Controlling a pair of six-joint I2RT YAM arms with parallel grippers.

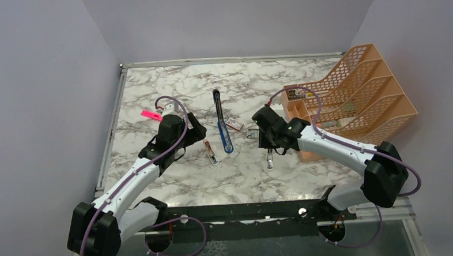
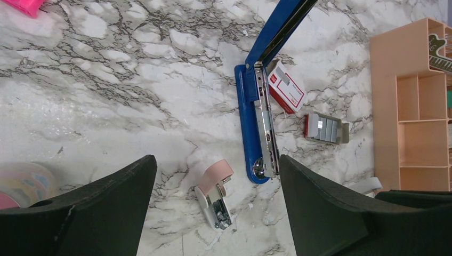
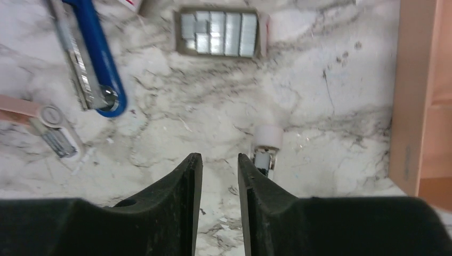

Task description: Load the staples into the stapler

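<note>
The left pincer (image 2: pixel 216 160) stands wide open above the marbled worktop (image 2: pixel 106 106) and has hold of nothing. Just beyond the tip of the finger on the right of its wrist view lies the slim blue stapler (image 2: pixel 245 122). It is swung open with its silver metal rail (image 2: pixel 265 122) facing up. The rail's rounded end sits close to that fingertip without touching it. Below the gap between the two fingers lies a small pink-and-white stapler-like tool (image 2: pixel 214 194). Past the stapler, a red-and-white cardboard box (image 2: pixel 286 88) sits just beside the rail. Farther out on that side rest the grey metal staples (image 2: pixel 322 128), several strips side by side in a shallow open tray.

The right pincer (image 3: pixel 219 157) is parted by only a narrow slit and grips nothing; bare marble shows through the gap. The staples lie straight ahead of it, well apart from its tips. The stapler's rounded end is ahead and to the left in its view. A small white cap-like piece (image 3: pixel 268 136) sits just beside the finger on the right. A peach plastic mesh file rack (image 1: pixel 355 93) stands farther out on that side.
</note>
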